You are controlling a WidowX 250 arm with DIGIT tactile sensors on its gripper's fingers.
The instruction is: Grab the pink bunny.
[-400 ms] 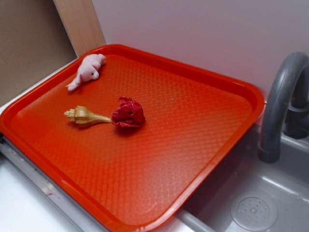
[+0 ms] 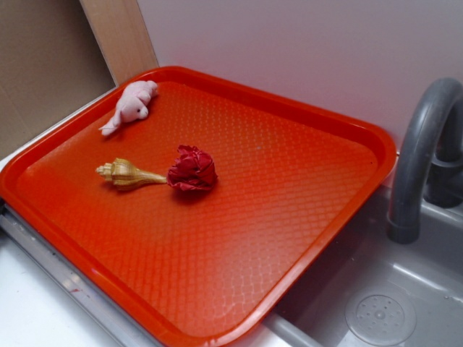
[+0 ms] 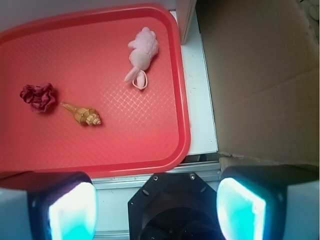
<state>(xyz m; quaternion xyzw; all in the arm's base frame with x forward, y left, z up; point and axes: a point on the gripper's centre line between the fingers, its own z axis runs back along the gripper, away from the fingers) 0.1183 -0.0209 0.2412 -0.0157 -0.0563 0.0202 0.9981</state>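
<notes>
At upper left of the exterior frame, the bunny [image 2: 132, 105] lies on the tray [image 2: 304, 217] near its far corner, apart from the shell [image 2: 127, 174] and red ball [image 2: 192, 169]. The hand [image 3: 157, 207], seen only at the wrist view's bottom edge, is spread wide and empty, outside the tray rim. Approach, descent and grasp all remain.

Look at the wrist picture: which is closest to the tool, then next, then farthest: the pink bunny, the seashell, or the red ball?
1. Tan spiral seashell, lower left on the orange plastic tray, nearest the tool.
2. Pale pink plush bunny, upper right near the rim.
3. Dark red wrinkly ball, far left.

Bunny and ball are almost level.
</notes>
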